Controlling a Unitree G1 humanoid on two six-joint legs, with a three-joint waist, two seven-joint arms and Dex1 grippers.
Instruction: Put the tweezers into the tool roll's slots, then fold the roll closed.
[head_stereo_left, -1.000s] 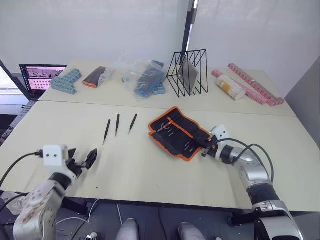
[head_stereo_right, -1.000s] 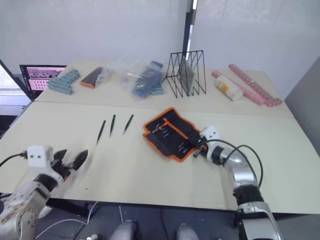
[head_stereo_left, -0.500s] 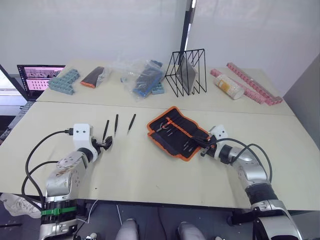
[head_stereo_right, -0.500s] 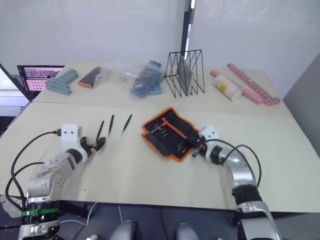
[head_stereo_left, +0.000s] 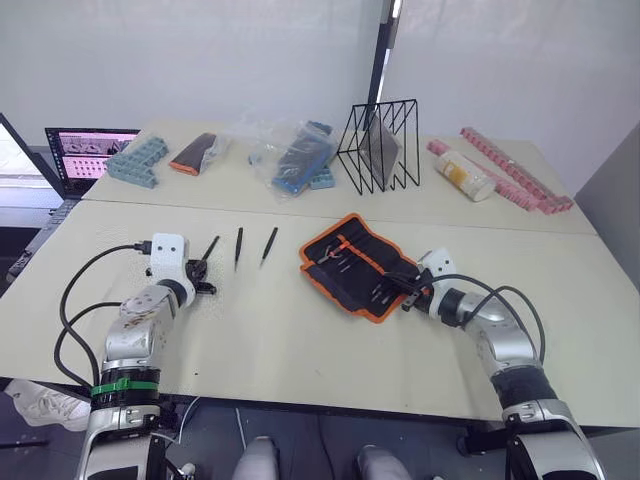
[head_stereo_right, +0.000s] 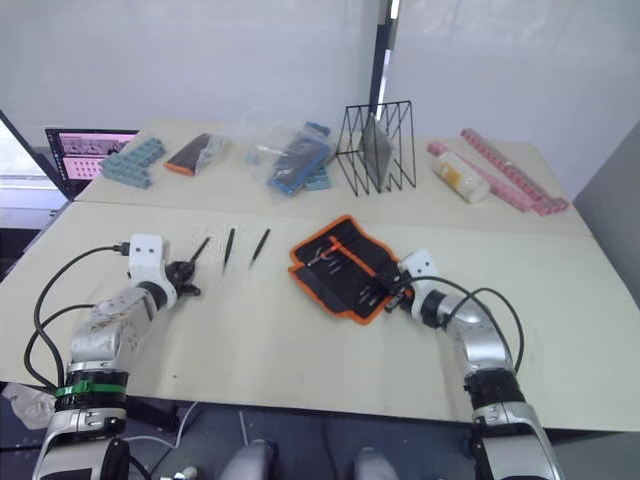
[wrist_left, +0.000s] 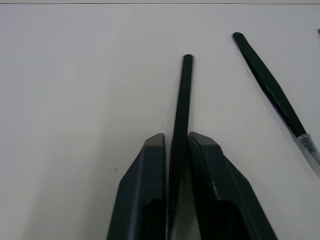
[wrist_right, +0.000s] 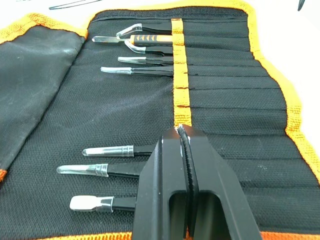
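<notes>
Currently my left pincer (wrist_left: 175, 142) is clamped on one of the tweezers (wrist_left: 181, 105) (flat on the counter (head_stereo_left: 300, 340)); right pincer (wrist_right: 186, 137) pressed together over the open tool roll (wrist_right: 125, 95).

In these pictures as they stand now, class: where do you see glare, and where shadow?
Right wrist view: light glints on the clear tip caps in the tool roll. Left wrist view: the clamped tweezers cast almost no shadow. Head views: the table is evenly lit.

A lab test bench: plain white walls, beige tables (head_stereo_left: 300, 350), a monitor (head_stereo_left: 88, 150), bagged supplies (head_stereo_left: 290, 150).
</notes>
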